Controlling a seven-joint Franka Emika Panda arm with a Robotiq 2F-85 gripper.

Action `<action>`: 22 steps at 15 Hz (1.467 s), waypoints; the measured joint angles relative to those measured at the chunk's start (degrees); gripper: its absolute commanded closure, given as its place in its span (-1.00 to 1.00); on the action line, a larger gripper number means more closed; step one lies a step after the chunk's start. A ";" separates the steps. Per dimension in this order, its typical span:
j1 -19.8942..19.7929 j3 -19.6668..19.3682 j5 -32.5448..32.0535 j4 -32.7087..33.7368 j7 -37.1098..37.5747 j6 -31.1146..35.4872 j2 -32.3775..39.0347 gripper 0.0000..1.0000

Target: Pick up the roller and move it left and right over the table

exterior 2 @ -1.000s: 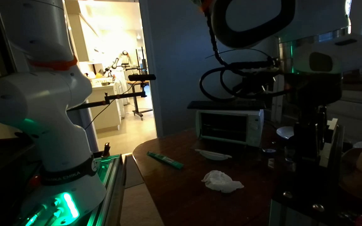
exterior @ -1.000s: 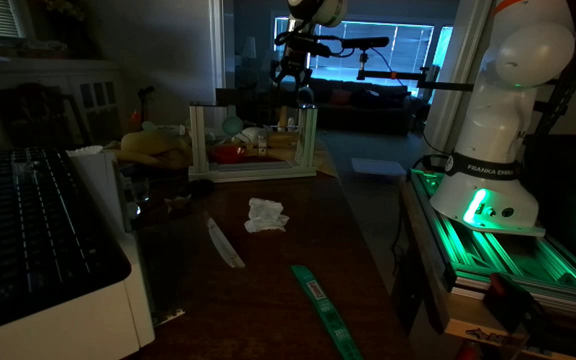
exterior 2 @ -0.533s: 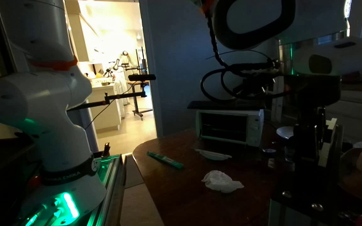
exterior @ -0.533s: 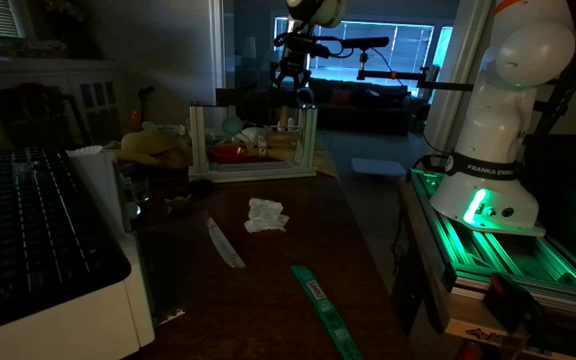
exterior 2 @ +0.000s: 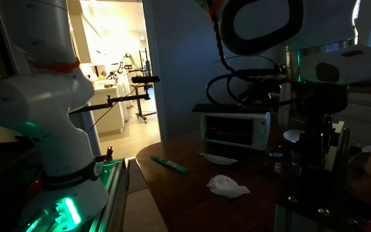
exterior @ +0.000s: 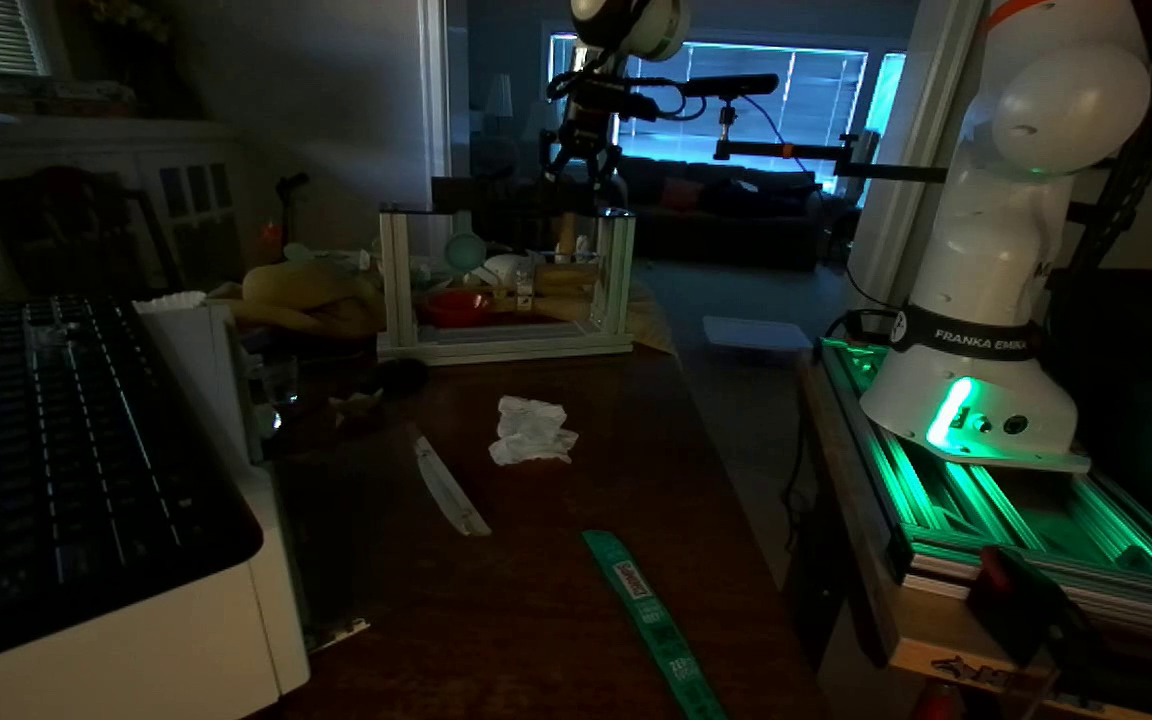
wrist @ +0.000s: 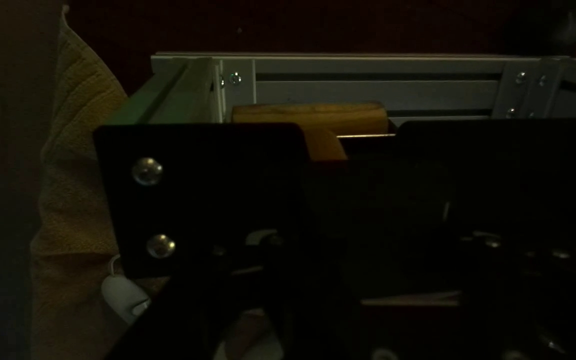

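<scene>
The roller (wrist: 313, 114) is within the frame (exterior: 506, 350), which stands on the table (exterior: 626, 450) well apart from its rounded corner and reaches near the edge facing the robot (exterior: 996, 240). In the wrist view the roller's wooden cylinder runs parallel to a rail, close to the frame's corner, and a handle (wrist: 326, 145) leads from it into shadow; what bears it is hidden. Over that end of the frame the gripper (exterior: 574, 180) hangs pointing down, its fingers apart in an exterior view; in the wrist view they are lost in the dark, and whether they touch the roller I cannot tell. A towel (wrist: 78, 210) lies beside the frame along the edge facing the robot. Nearer the rounded corner, the table carries a crumpled white sheet (exterior: 533, 432) around its middle, a green strip (exterior: 644, 608) slanting near the edge facing the robot, and a pale strip (exterior: 449, 487) near the oven (exterior 2: 237, 130), which stands toward the opposite edge with a keyboard (exterior: 66, 430) on top.
</scene>
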 measured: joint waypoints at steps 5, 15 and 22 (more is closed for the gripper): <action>0.13 -0.08 0.01 0.05 0.00 0.00 -0.02 0.31; 0.84 -0.80 -0.27 0.10 5.40 -0.21 -0.03 0.31; 1.56 -1.45 -1.65 0.17 11.28 -0.87 -0.94 0.31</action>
